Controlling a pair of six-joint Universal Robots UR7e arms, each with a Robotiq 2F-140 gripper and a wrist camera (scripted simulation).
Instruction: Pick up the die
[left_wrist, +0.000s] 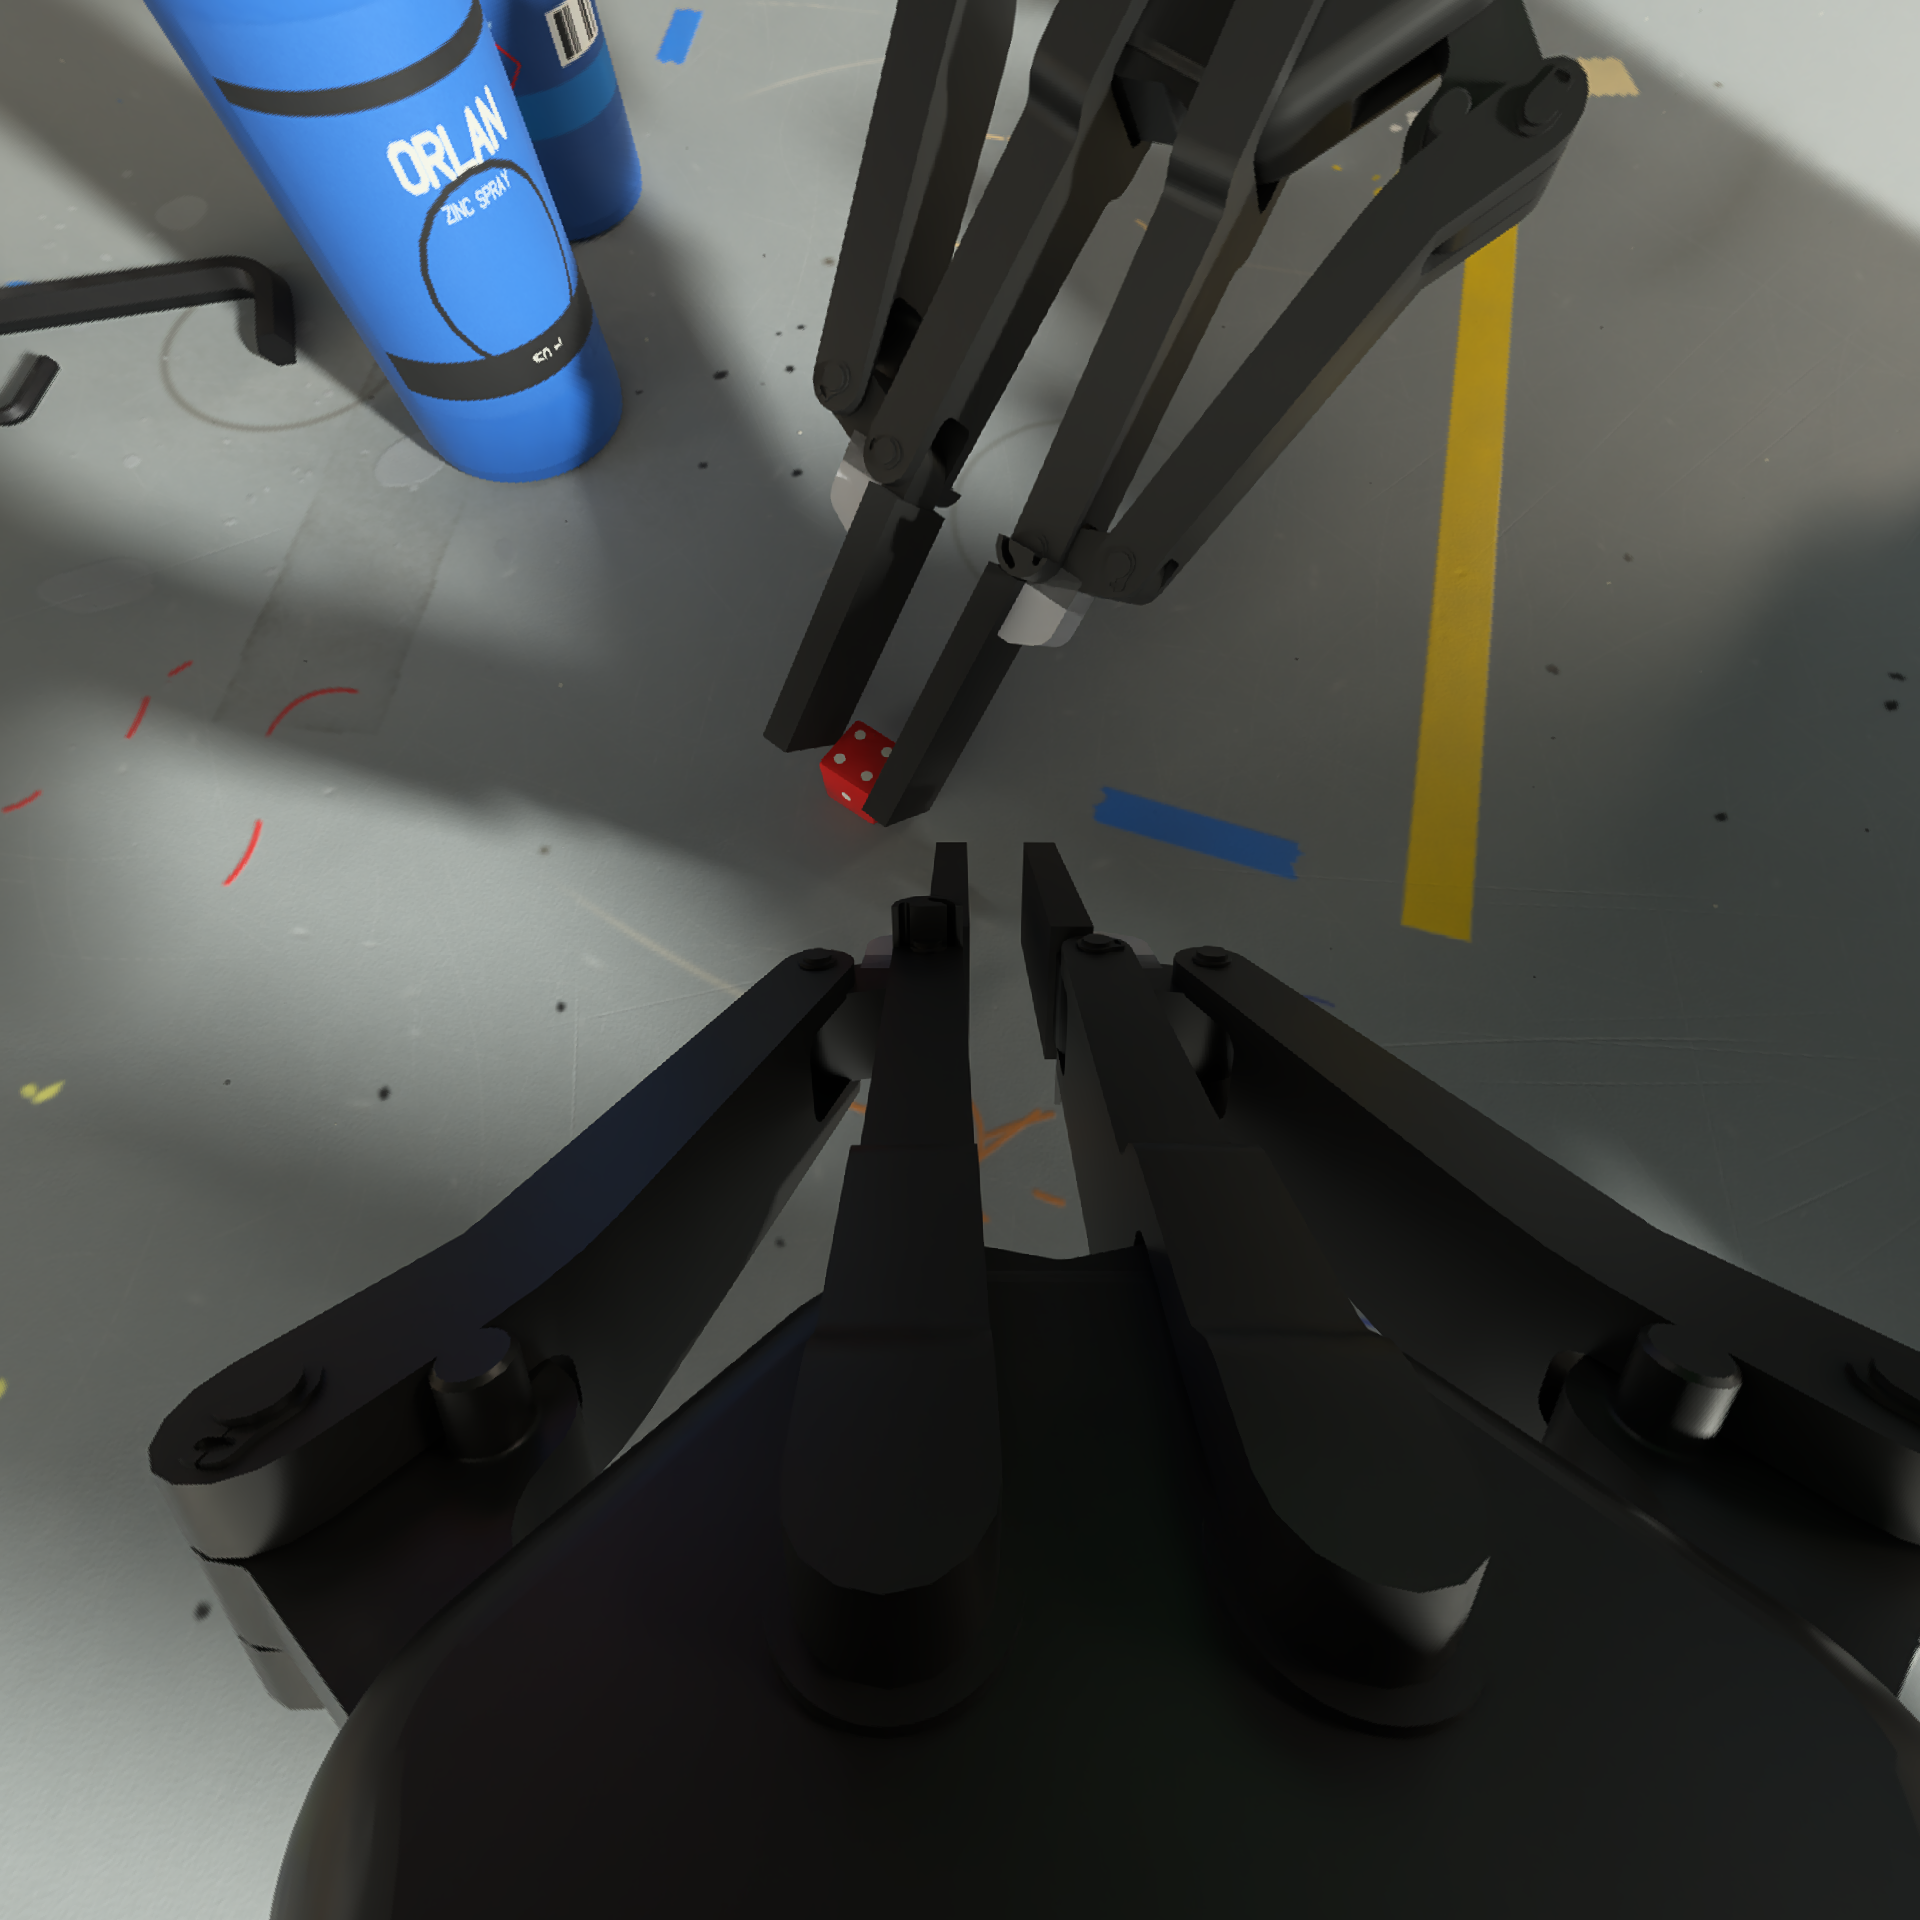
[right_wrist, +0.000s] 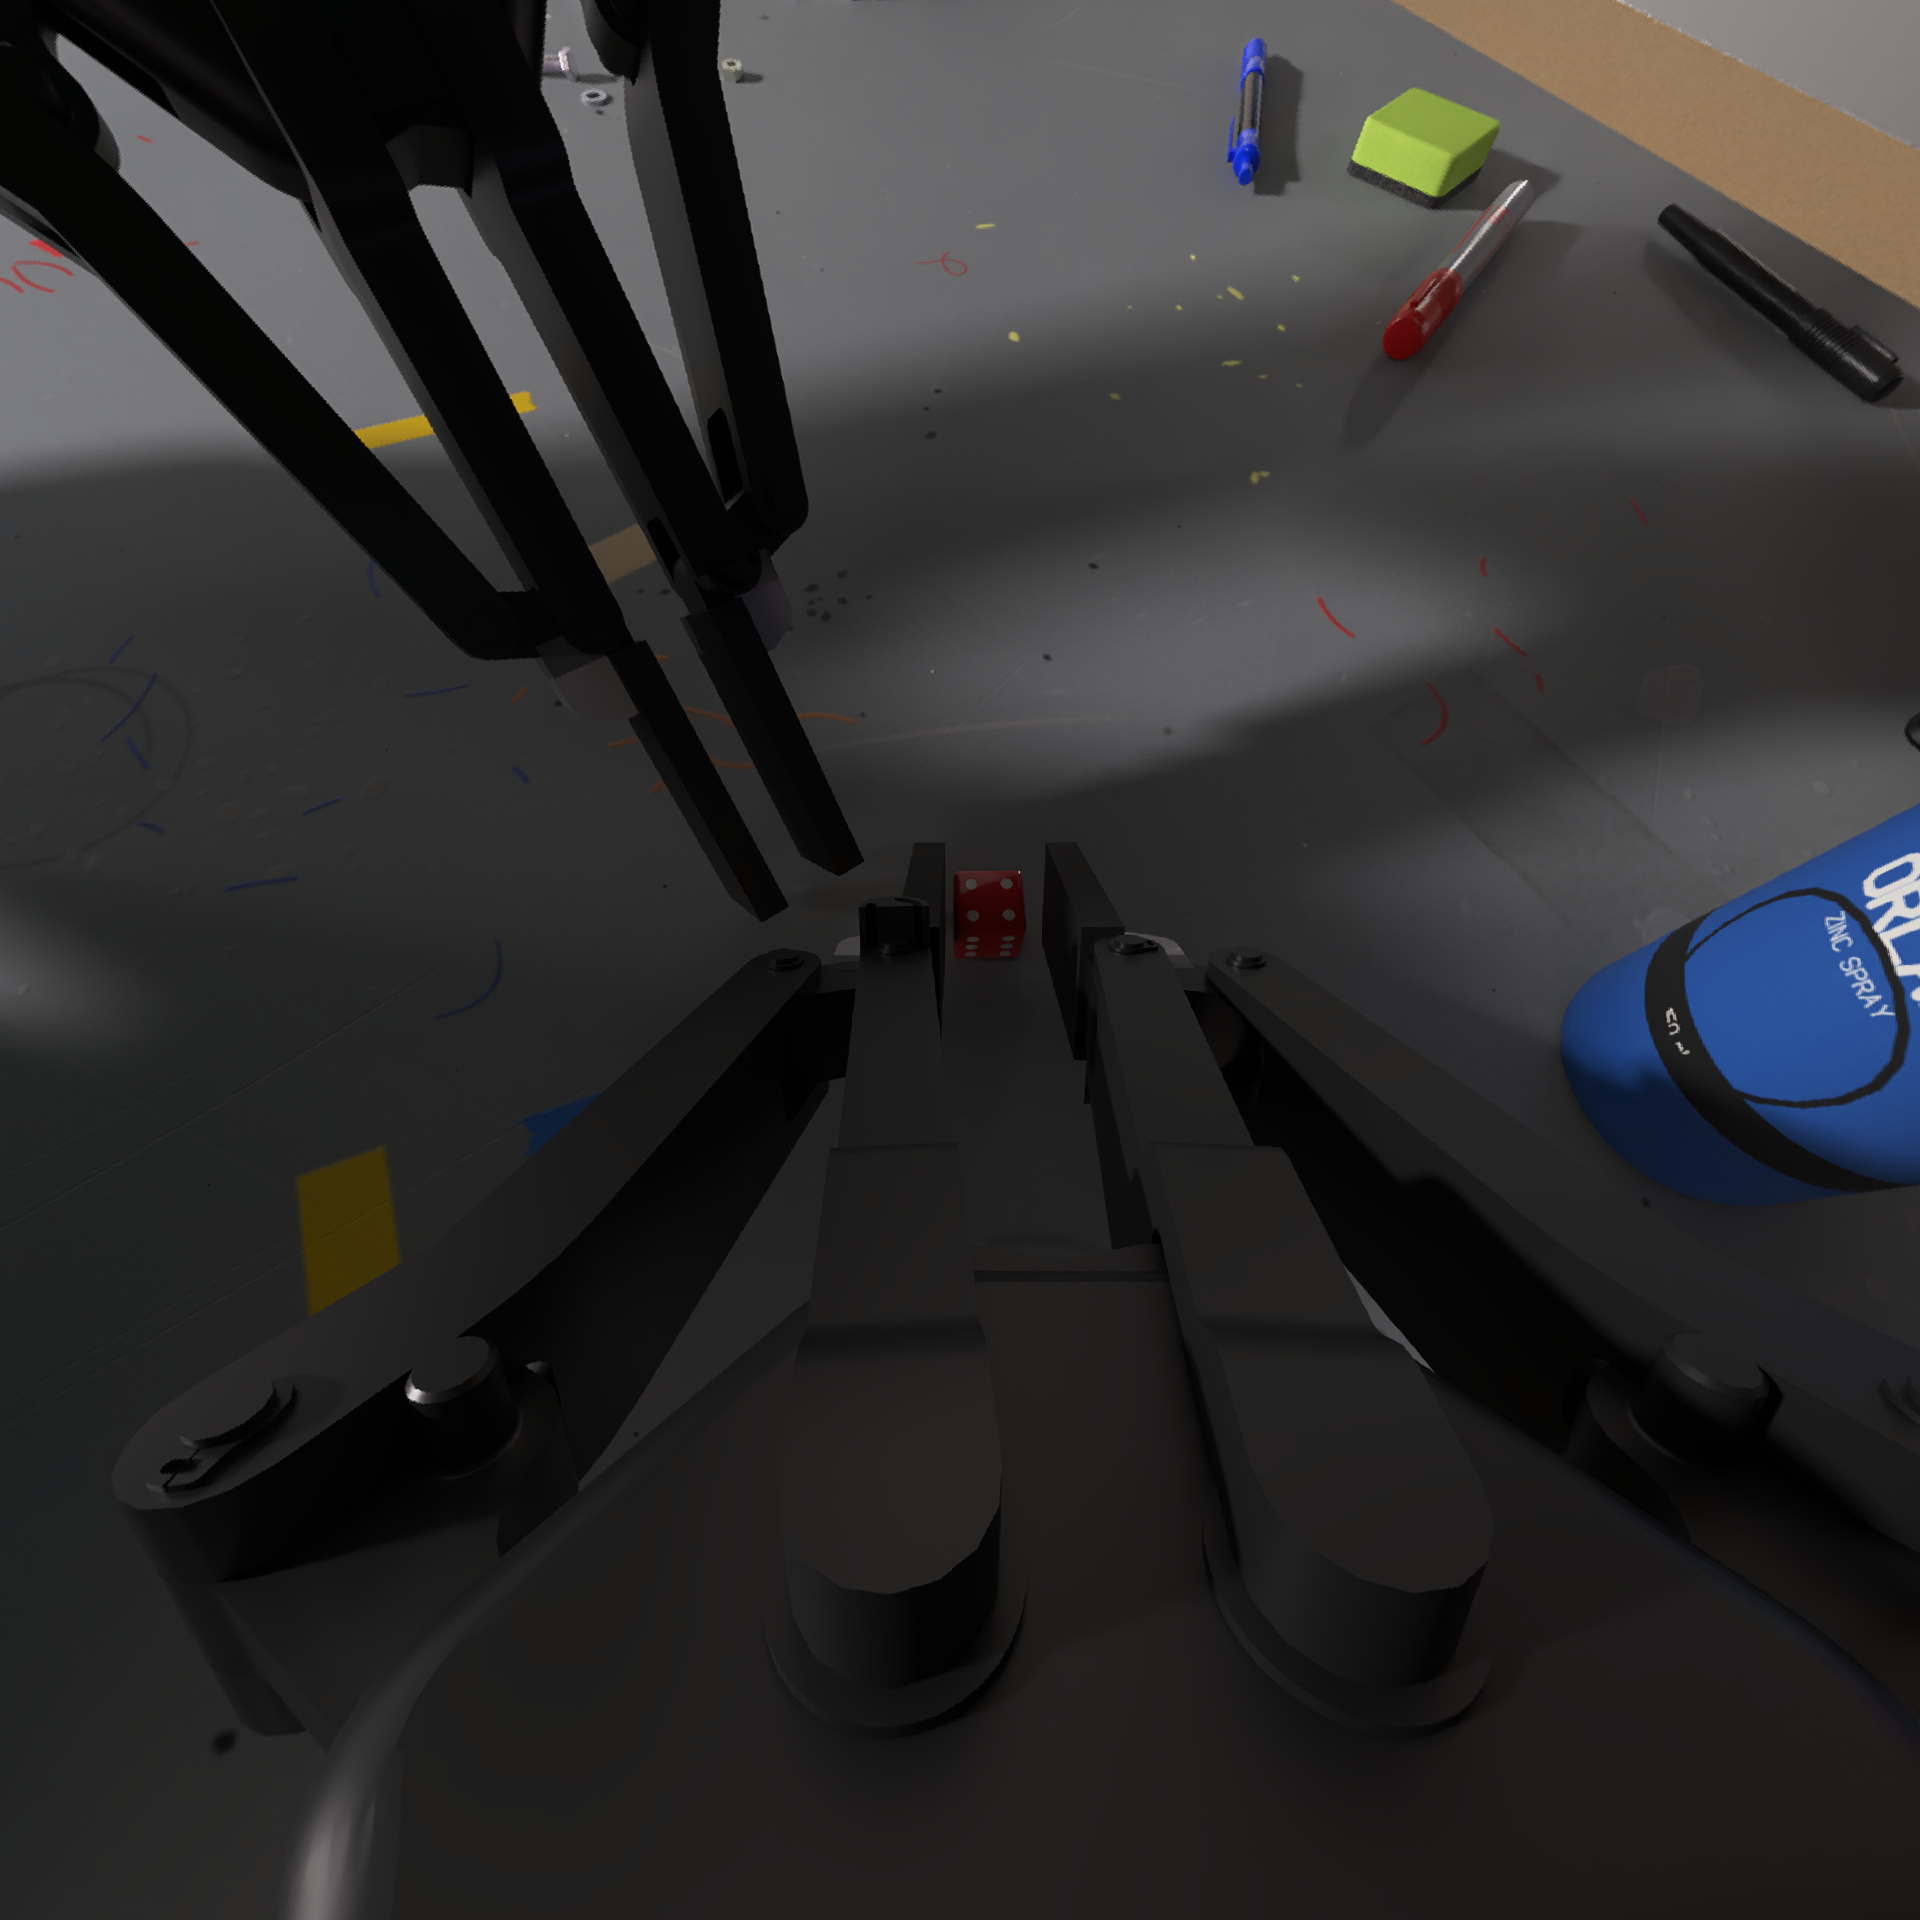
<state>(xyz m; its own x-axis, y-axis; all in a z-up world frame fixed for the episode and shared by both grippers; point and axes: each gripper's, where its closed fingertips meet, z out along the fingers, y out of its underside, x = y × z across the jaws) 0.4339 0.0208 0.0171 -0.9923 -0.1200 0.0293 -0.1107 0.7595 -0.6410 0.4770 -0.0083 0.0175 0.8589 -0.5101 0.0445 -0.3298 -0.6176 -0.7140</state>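
The die (right_wrist: 987, 914) is small and red with white dots. In the right wrist view it sits between the two fingers of my right gripper (right_wrist: 992, 854), which is still slightly open around it at the level of the grey table top. The left wrist view shows the same: the die (left_wrist: 857, 767) lies between the right gripper's (left_wrist: 844, 781) black fingertips, which come down from above. My left gripper (left_wrist: 994, 854) is shut and empty, just in front of the die. In the right wrist view the left gripper (right_wrist: 816, 891) stands close to the left of the die.
Two blue spray cans (left_wrist: 447, 260) (left_wrist: 582, 114) stand at the far left, with a black hex key (left_wrist: 156, 296) beside them. Yellow tape (left_wrist: 1460, 582) and blue tape (left_wrist: 1195, 831) lie on the table. A blue pen (right_wrist: 1247, 109), green eraser (right_wrist: 1423, 140), red pen (right_wrist: 1455, 270) and black marker (right_wrist: 1777, 301) lie near the table edge.
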